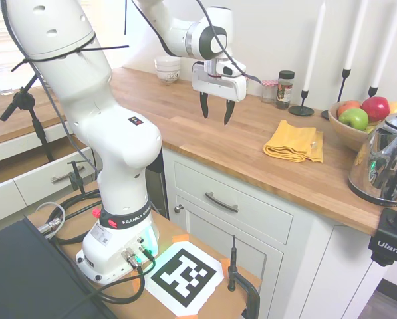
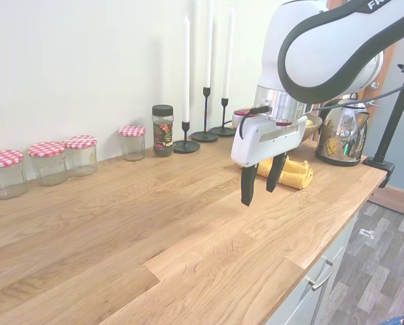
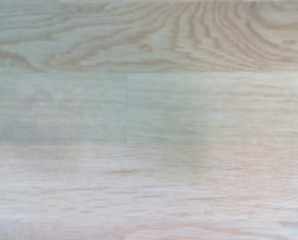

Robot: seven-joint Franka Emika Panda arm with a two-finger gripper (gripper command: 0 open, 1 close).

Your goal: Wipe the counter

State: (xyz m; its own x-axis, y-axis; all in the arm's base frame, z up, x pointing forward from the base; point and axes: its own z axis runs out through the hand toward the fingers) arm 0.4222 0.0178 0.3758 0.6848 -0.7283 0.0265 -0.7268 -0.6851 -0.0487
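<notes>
Overhead, the gripper (image 1: 215, 111) hangs above the surface (image 1: 185, 126), its two dark fingers (image 2: 247, 186) pointing down and spread apart with nothing between them, and their tips are clear of the wood. This surface, the long butcher-block counter of narrow warm-brown planks, runs along the white wall and sits on white panelled cabinets with a metal-handled drawer (image 1: 221, 202) under its front edge. A folded yellow cloth (image 1: 293, 143) lies flat on the wood, near the gripper and apart from it, on the side toward the kettle (image 1: 386, 163), which stands close to the front edge. Behind the cloth, toward the wall, a wooden bowl (image 1: 348, 133) holds red and green apples, and three tall white candles in black holders (image 2: 186, 145) stand in a row by the wall. Just beside the nearest candle is a dark-lidded spice jar (image 2: 162, 130), and next to that a small glass jar with a red-checked lid (image 2: 132, 141). Three more such jars (image 2: 47, 162) stand in a line along the wall, well apart from the cloth on the far side of the gripper. Two stacked white bowls (image 1: 167, 69) rest on the wood near the wall, beyond the gripper from the cloth. The wrist view shows only blurred pale wood grain (image 3: 149, 120), with plank seams crossing it.
</notes>
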